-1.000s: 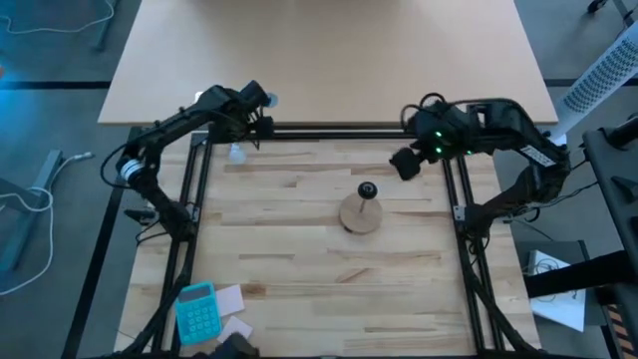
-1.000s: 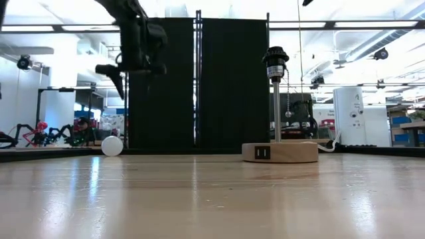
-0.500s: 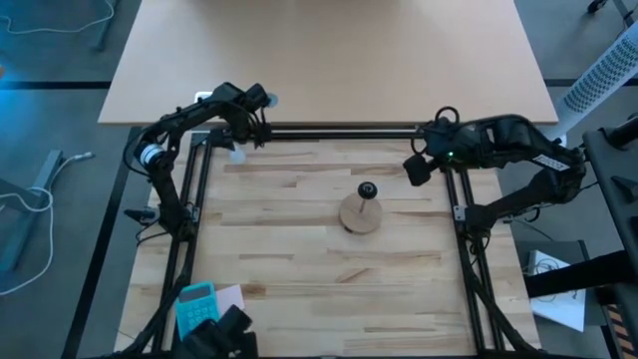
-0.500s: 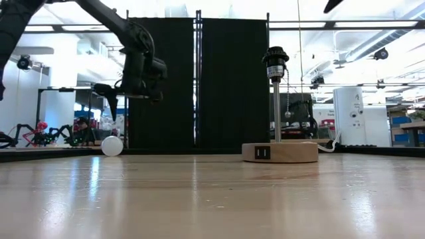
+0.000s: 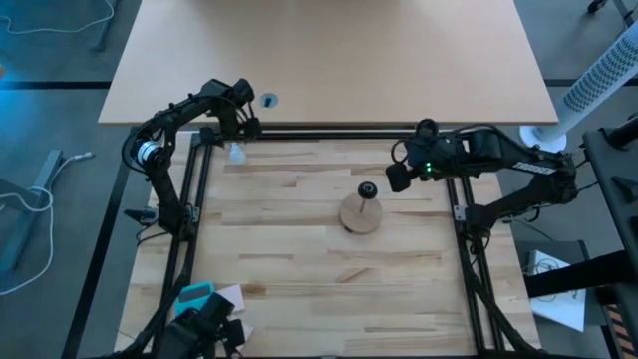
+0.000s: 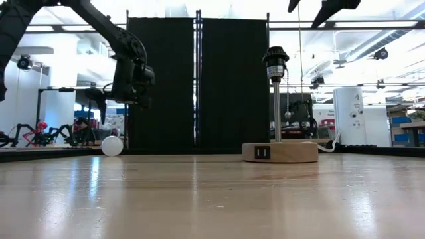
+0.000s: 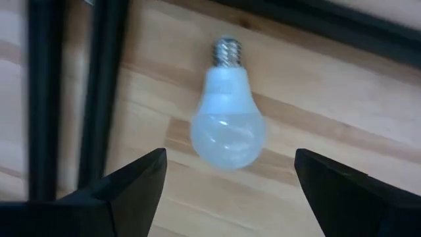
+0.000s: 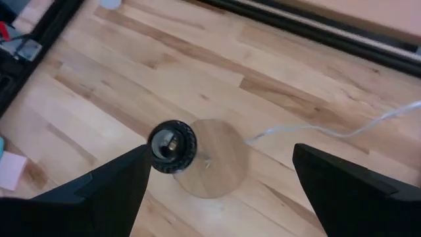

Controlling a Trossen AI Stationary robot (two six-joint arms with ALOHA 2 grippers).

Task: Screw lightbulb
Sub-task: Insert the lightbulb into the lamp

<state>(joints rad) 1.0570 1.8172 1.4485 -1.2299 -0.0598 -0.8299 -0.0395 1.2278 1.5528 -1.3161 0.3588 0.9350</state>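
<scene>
The white lightbulb (image 7: 228,125) lies on its side on the wooden table at the far left corner (image 5: 236,153), its metal screw base (image 7: 225,49) bare. My left gripper (image 7: 227,161) hangs open above it, pointing down, with a finger on either side and touching nothing (image 6: 119,103). The lamp stand, a round wooden disc (image 5: 361,214) with a thin post and a black socket (image 6: 275,63), stands mid-table. My right gripper (image 8: 222,158) is open, high above and to the right of the socket (image 8: 172,146), slanting down toward it (image 5: 396,178).
Black frame rails (image 5: 329,131) run along the table's far, left and right edges, close to the lightbulb. A thin white cord (image 8: 329,130) leads from the stand toward the right. A teal calculator (image 5: 194,296) and paper slips (image 5: 229,297) lie near the front left.
My left gripper has sunk and gone toward the table's far left corner, ending over the lightbulb. My right gripper has come down and drifted a little toward the lamp socket. The lightbulb and the stand have stayed put.
</scene>
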